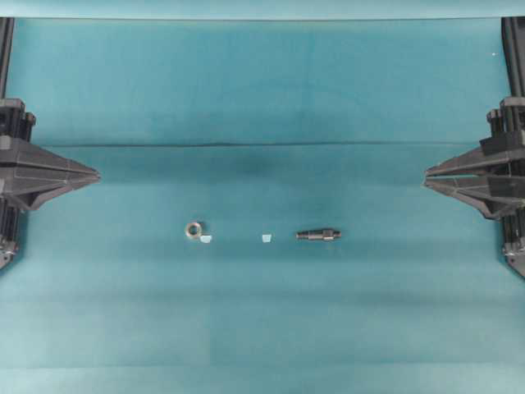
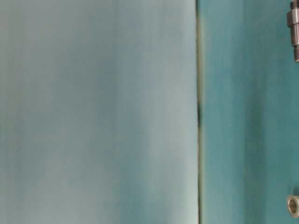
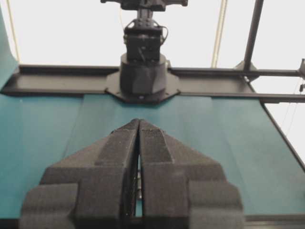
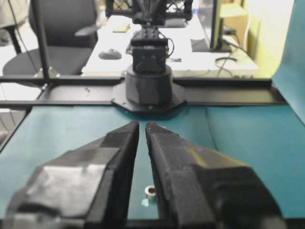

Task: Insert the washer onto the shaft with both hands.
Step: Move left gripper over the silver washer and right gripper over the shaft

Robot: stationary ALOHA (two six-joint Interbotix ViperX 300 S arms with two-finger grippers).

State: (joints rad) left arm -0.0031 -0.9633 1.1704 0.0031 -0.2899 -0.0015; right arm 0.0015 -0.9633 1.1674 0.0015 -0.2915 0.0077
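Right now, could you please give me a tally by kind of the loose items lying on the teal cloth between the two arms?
Washer: 1
Shaft: 1
Pale-blue tape bits: 2
Total: 4

Shaft (image 2: 294, 29): cut off by the table-level view's top and right edges, only a stepped end showing. Washer (image 2: 293, 204): clipped by the same right edge. Washer (image 4: 150, 192), right wrist view: partly hidden between the fingers (image 4: 119, 157). Shaft: partly hidden between the fingers in the left wrist view, not seen in the right. Tape bits (image 1: 206, 239), overhead: too small to detail.
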